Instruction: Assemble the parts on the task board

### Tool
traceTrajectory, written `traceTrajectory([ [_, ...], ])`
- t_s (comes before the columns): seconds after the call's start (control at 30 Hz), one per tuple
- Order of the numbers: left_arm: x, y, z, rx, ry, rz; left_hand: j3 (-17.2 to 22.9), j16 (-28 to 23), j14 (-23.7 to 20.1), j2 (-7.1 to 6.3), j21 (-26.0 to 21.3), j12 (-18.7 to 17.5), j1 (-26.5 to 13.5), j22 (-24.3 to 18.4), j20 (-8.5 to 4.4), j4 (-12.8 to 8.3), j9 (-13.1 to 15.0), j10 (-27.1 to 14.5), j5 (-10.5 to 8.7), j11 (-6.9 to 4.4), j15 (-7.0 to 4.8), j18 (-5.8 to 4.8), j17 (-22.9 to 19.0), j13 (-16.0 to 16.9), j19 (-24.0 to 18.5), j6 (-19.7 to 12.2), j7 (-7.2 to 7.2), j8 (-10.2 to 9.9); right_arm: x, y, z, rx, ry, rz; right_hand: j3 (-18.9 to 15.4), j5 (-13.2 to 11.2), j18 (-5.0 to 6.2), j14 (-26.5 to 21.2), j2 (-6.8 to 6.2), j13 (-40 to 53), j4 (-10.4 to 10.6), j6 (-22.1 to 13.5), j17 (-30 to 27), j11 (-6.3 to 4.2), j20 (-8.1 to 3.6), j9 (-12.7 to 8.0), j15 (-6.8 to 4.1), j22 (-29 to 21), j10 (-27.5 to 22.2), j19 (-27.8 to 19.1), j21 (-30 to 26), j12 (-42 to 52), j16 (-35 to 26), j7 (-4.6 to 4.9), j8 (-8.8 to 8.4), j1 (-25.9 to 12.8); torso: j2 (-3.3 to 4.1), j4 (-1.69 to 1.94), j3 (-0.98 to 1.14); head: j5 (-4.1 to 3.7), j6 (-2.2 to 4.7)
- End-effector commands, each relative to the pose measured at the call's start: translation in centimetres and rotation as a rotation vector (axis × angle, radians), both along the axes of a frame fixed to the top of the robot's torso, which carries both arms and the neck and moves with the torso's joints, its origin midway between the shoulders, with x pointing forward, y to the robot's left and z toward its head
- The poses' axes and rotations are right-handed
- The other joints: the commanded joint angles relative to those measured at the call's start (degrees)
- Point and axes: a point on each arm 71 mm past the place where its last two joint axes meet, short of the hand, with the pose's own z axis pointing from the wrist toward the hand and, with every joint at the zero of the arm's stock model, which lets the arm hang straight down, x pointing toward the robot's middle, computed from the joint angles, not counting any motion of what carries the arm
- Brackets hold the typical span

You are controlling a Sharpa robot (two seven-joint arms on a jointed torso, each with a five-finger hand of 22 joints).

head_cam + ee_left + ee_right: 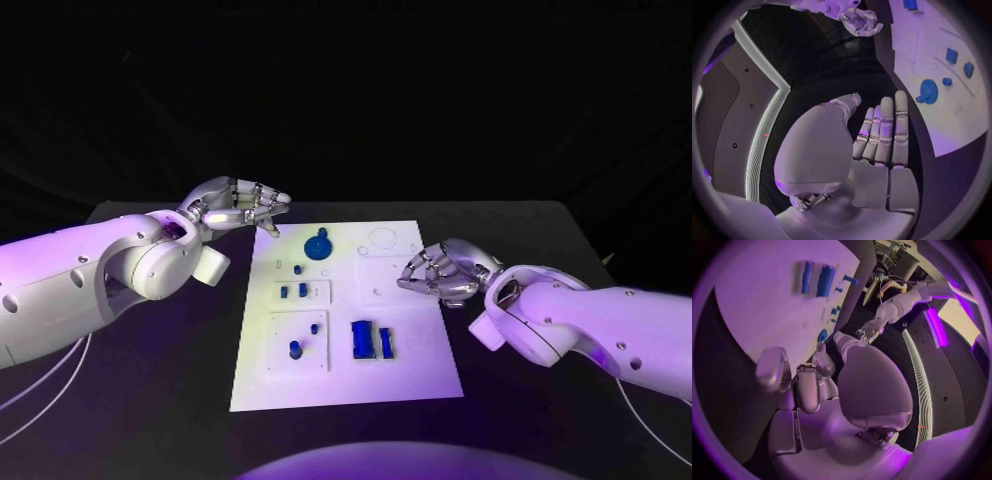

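Left hand [240,207] fingers straight, empty, off task board [346,380] far corner, right hand [446,273] curled empty at its edge

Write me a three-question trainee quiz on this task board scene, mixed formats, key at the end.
1. True or false: the left hand is holding a blue part.
2. Where does the right hand sit relative to the task board? A) over its right edge B) over its near left corner C) far off the table
3. Fill in: the large round blue part lies toward the board's ___ end, seen from the robot.

Key: 1 false, it holds nothing that I can see; 2 A; 3 far.
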Motion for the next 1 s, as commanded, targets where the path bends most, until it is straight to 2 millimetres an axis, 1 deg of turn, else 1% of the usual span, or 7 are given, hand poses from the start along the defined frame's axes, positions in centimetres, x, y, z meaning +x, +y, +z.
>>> traceTrajectory([
  [0.03, 0.7, 0.2, 0.2, -0.17, -0.031, 0.115, 0.8, -4.2, -2.0, -0.22, -3.1, -1.2, -0.8, -1.8, 0.29, 0.1, 0.1, 1.8, -0.25, -0.17, 0.21, 0.56, -1.5, -0.1, -1.6, 0.6, 0.36, 0.6, 2.1, -0.6, 0.5, 0.257, -0.014, -0.056, 1.2, 0.1, 2.07, -3.1, -0.12, -8.3, -0.4, -1.8, -7.5, 0.7, 0.68, 0.0, 0.63, -1.0, -6.6, -4.5, -13.7, -10.3, -6.2, 0.8, -0.66, 0.9, -1.43, 0.0, -0.4, -0.51, 2.08],
  [0.43, 3.6, -0.5, -2.7, -0.276, -0.018, 0.264, -8.2, -35.3, -3.2, 2.08, -28.1, -18.7, -2.1, -17.7, 4.86, 2.5, -0.3, 5.8, -1.38, 1.89, 3.65, 0.6, -6.5, -0.2, -2.3, -2.1, 0.25, 0.1, 9.5, -2.9, 0.2, 0.365, -0.15, -0.188, 11.7, -0.9, 3.12, -25.8, -1.79, -41.7, -4.7, -1.6, -37.1, 5.66, 6.45, -6.8, 6.71, -23.8, -11.2, -20.6, -45.4, -38.3, -47.3, 4.17, -7.4, 1.5, -3.32, 0.87, -0.02, -0.25, 7.5],
  [0.47, 3.3, -1.0, -2.7, -0.207, 0.009, 0.187, -26.7, -63.1, -48.9, 11.78, -42.2, -34.5, -26.5, -25.6, -10.98, -13.4, -12.2, -44.9, -9.22, -9.19, -5.51, -9.76, -14.4, -3.8, -49.4, -46.7, -11.87, -15.8, 9.2, -3.0, -0.2, 0.249, -0.122, -0.207, -19.0, -9.9, -6.62, -40.8, 11.03, -63.7, -14.1, -49.0, -67.6, -2.08, -3.96, -28.9, 1.94, -74.9, -27.4, -36.2, -49.8, -53.1, -76.7, -6.64, -27.92, -21.0, -2.86, 0.59, -0.32, -0.32, 6.47],
  [0.53, 3.3, -1.0, -2.8, -0.207, 0.008, 0.189, -26.7, -63.1, -48.9, 11.78, -42.2, -34.5, -27.9, -25.6, -10.98, -13.4, -12.2, -44.9, -9.22, -9.19, -5.51, -9.76, -14.4, -3.8, -49.4, -46.7, -11.87, -15.8, 9.2, -2.9, -0.2, 0.254, -0.123, -0.21, -19.0, -9.9, -6.62, -82.6, 11.03, -63.7, -14.1, -49.0, -67.6, -2.08, -3.96, -28.9, 1.94, -74.9, -67.6, -77.7, -49.8, -53.1, -76.7, -6.64, -27.92, -22.7, -2.92, 0.63, -0.28, -0.31, 6.58],
  [0.7, 2.8, -1.7, -2.9, -0.206, -0.001, 0.214, -26.7, -63.1, -48.9, 11.78, -42.2, -34.5, -38.6, -25.6, -10.98, -13.4, -12.2, -44.9, -9.22, -9.19, -5.51, -9.76, -14.4, -3.8, -49.4, -46.7, -11.87, -15.8, 8.3, -2.0, 0.0, 0.319, -0.134, -0.24, -19.0, -9.9, -6.62, -82.6, 11.03, -63.7, -14.1, -49.0, -67.6, -2.08, -3.96, -28.9, 1.94, -74.9, -67.6, -77.7, -49.8, -53.1, -76.7, -6.64, -27.92, -32.8, -3.72, 1.19, 0.37, -0.09, 8.09],
  [0.73, 2.6, -1.9, -3.0, -0.206, -0.004, 0.221, -26.7, -63.1, -48.9, 11.78, -42.2, -34.5, -40.5, -25.6, -10.98, -13.4, -12.2, -44.9, -9.22, -9.19, -5.51, -9.76, -14.4, -3.8, -49.4, -46.7, -11.87, -15.8, 8.1, -1.8, 0.1, 0.338, -0.137, -0.25, -19.0, -9.9, -6.62, -82.6, 11.03, -63.7, -14.1, -49.0, -67.6, -2.08, -3.96, -28.9, 1.94, -74.9, -67.6, -77.7, -49.8, -53.1, -76.7, -6.64, -27.92, -74.3, -3.95, 1.35, 0.57, -0.02, 8.55],
  [1.0, 0.3, -4.3, -3.5, -0.195, -0.037, 0.318, -26.7, -63.1, -48.9, 11.78, -42.2, -34.5, -83.2, -25.6, -10.98, -13.4, -12.2, -44.9, -9.22, -9.19, -5.51, -9.76, -14.4, -3.8, -49.4, -46.7, -11.87, -15.8, 4.9, 0.8, 1.2, 0.531, -0.15, -0.377, -19.0, -9.9, -6.62, -82.6, 11.03, -63.7, -14.1, -49.0, -67.6, -2.08, -3.96, -28.9, 1.94, -74.9, -67.6, -77.7, -49.8, -53.1, -76.7, -6.64, -27.92, -74.3, -5.32, 2.3, 1.68, 0.36, 11.16],
])
